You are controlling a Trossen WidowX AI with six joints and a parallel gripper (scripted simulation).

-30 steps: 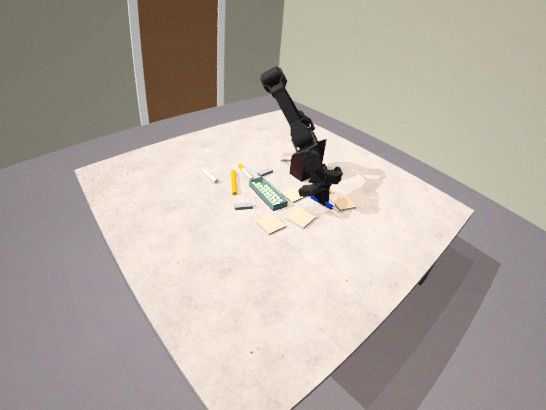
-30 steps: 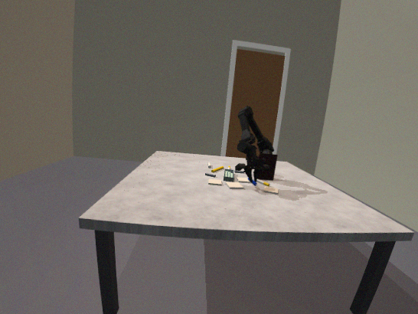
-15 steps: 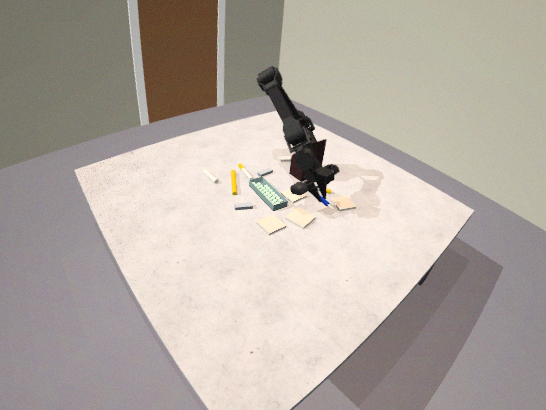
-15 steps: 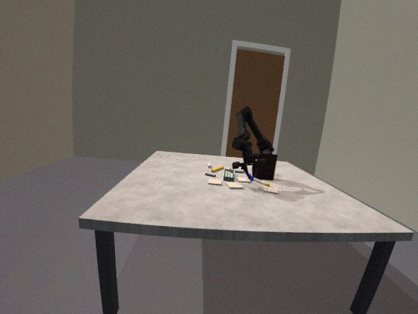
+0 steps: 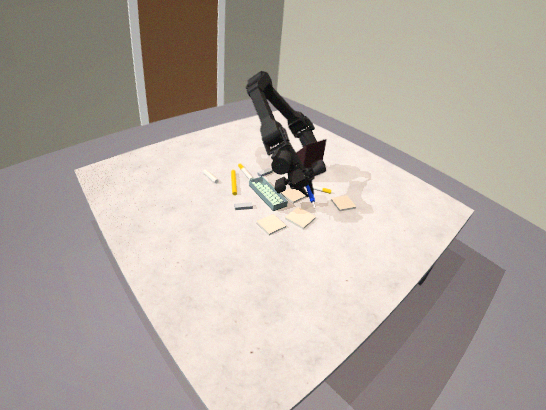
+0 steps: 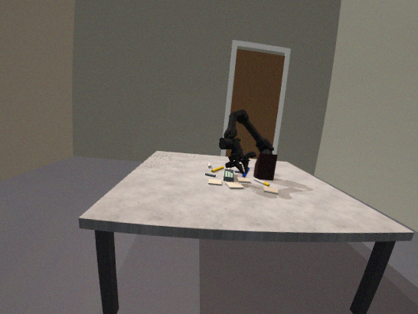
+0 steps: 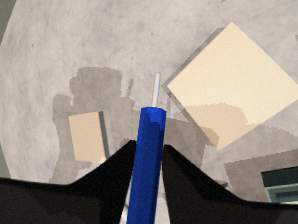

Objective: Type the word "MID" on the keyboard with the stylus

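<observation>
The blue stylus is held between the fingers of my gripper, which is shut on it. Its thin pale tip points away from the fingers, tilted downward, above the desk. The keyboard is a narrow dark teal tray with rows of pale green keys. In the top view it lies to the left of the stylus; in the wrist view only its corner shows at the lower right. The key letters are too small to read.
Several cream square pads lie around the keyboard. A yellow stick, a white stick and a grey bar lie beyond its other side. A dark upright block stands by the arm.
</observation>
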